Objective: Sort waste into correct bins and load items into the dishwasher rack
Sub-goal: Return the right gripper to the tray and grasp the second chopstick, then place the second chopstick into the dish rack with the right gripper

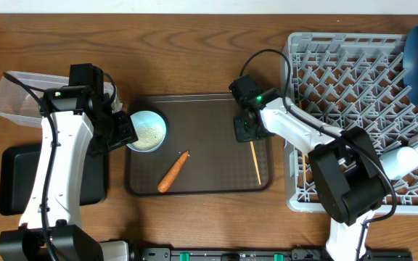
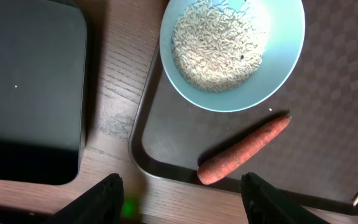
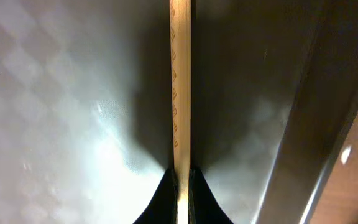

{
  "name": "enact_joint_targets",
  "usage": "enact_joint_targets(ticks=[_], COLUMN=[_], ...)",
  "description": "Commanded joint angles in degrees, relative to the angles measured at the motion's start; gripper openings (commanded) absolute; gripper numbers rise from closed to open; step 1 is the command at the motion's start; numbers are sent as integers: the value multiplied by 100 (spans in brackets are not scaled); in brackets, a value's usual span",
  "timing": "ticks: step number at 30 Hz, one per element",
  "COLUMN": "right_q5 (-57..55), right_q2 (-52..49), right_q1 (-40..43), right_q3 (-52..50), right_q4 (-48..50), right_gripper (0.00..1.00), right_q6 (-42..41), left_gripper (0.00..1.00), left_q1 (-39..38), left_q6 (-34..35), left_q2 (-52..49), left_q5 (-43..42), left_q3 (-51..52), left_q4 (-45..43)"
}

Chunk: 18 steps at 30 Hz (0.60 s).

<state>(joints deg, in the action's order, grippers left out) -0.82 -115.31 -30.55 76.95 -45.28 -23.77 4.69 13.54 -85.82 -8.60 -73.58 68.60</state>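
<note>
Chopstick (image 3: pixel 180 74) sits clamped in the right end effector (image 3: pixel 180 179), extending straight ahead.

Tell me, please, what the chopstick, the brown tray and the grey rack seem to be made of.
Chopstick: pale wood or bamboo, matte, with faint marks along it. Tray: probably plastic, dark brown, with a faint checkered texture and soft sheen. Rack: grey moulded plastic, judging by its uniform lattice.

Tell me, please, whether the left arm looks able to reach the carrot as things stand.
Probably yes: the open left gripper hangs near the carrot, which lies uncovered on the tray, clear of the bowl.
</note>
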Motion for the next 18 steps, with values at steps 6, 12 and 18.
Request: enact_joint_targets(ticks=[6,12,18], right_q5=[85,-195,-367], right_q2=[1604,2404,2317], right_q1=[356,994,1598], right_q3=[444,442,208], right_q4=[-234,-640,-1132], right_gripper=[1,5,5], right_q6=[212,422,807], left_gripper=[63,63,63], left_q1=[-15,-15,-15], left_q6=[26,26,26], left_q2=[-20,-20,-20], left_q5=[72,72,72], left_q3=[61,61,61], left_q4=[17,15,15])
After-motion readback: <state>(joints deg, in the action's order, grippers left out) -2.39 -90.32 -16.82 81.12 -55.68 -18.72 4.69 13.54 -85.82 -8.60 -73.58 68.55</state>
